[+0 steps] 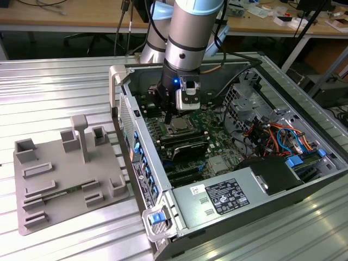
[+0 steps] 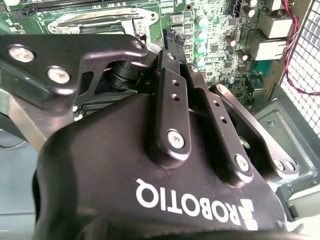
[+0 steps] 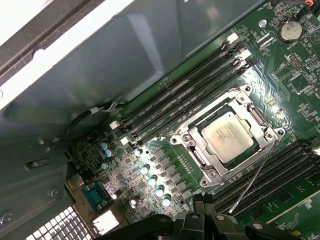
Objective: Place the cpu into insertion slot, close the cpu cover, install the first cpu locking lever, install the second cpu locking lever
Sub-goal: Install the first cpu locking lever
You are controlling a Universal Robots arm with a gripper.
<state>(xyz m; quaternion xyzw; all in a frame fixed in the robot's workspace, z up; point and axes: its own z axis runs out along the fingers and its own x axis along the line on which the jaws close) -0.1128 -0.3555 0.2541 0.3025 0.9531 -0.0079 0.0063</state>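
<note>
The small flat square cpu [image 3: 229, 136] with its pale silver-grey metal top lies in the dark square insertion slot [image 3: 206, 150]. The thin silver metal cpu cover [image 3: 215, 170] lies down around it as a frame. A thin wire lever [image 3: 256, 176] slants from the slot's edge toward the black pincer [image 3: 201, 212]. The grey arm [image 1: 187, 32] reaches straight down into the open computer case [image 1: 136, 157]. The pincer's fingers are drawn together just beside the slot, with nothing seen between them.
</note>
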